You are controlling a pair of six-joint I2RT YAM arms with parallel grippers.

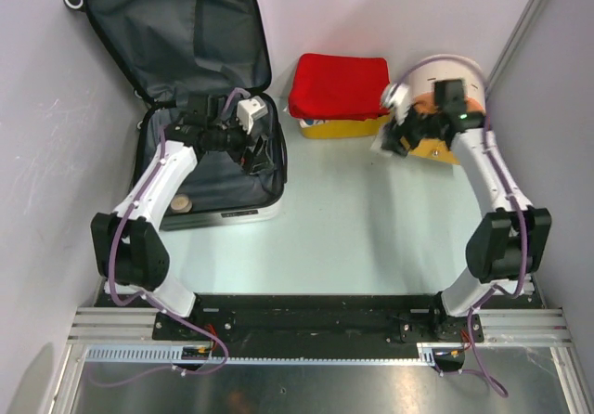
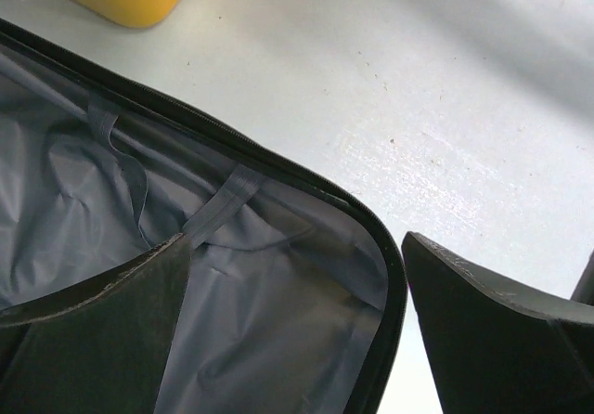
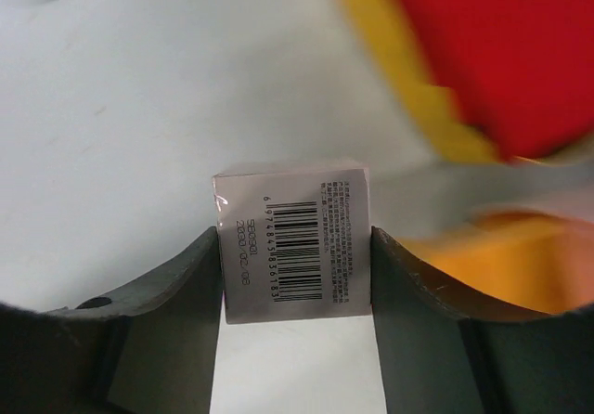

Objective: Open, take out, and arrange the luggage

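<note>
Pale table (image 1: pixel 371 228), luggage (image 2: pixel 278 340) rim between left gripper (image 2: pixel 295 242) jaws

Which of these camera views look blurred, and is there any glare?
Right wrist view: the barcoded box is sharp, while the red cloth and yellow basket behind it are smeared. Top view: the right gripper is blurred. Left wrist view: crisp, with a bright sheen on the table.

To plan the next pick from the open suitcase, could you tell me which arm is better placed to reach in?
Left. The left gripper hangs open and empty over the luggage lining, while the right gripper is closed on a small barcoded box near the yellow basket.
</note>
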